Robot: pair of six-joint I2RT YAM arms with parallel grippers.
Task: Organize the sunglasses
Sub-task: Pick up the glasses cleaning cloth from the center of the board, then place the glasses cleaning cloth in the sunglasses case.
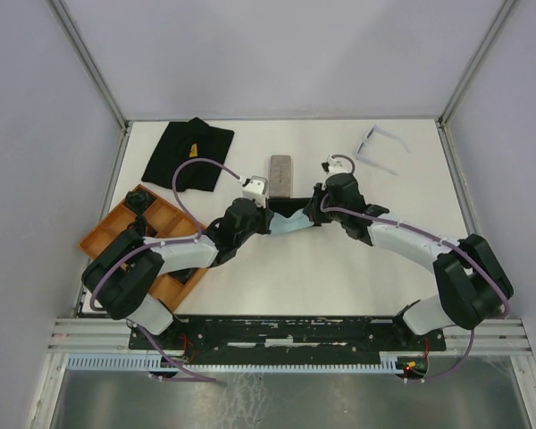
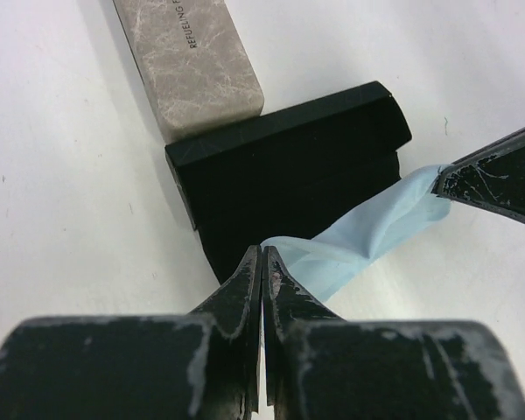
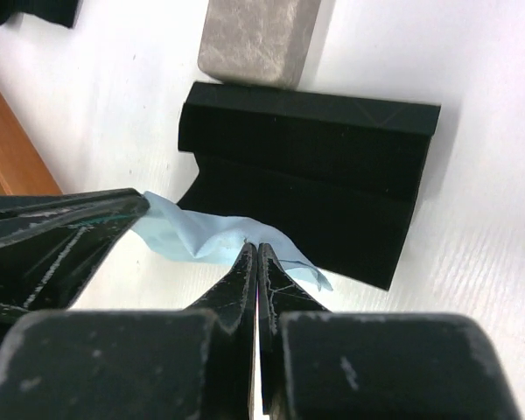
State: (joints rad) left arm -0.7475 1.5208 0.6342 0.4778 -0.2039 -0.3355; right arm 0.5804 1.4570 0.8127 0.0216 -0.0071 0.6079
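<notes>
Two robot arms meet at the centre of the desk [image 1: 339, 268], the left hand [image 2: 263, 255] and the right hand [image 3: 257, 252] each pinched tight on opposite ends of one light blue cloth [image 2: 367, 229], which hangs stretched between them just in front of a black case [image 2: 289, 166]. A grey case [image 2: 192, 61] lies touching the far side of the black one, toward 12 o'clock. The pale-framed sunglasses [image 1: 372, 143] lie unfolded and untouched at about 1 o'clock on the desk, well apart from both hands. The step in hand appears to be handling the cloth, not the glasses. To do it well, both pinches should probably hold even. The hands should travel together so the cloth keeps a light tension without slipping from either tip, and it should come down flat, not bunched against the black case. By count there are one blue cloth, one black case, one grey case and one pale pair of sunglasses. An orange tray [image 1: 107, 234] sits at 9 o'clock and a piece of black fabric [image 1: 192, 156] at 11 o'clock, one of each. A dark shape [image 1: 140, 202] in the tray's far compartment may be a second, black pair, but it is too small to tell.
</notes>
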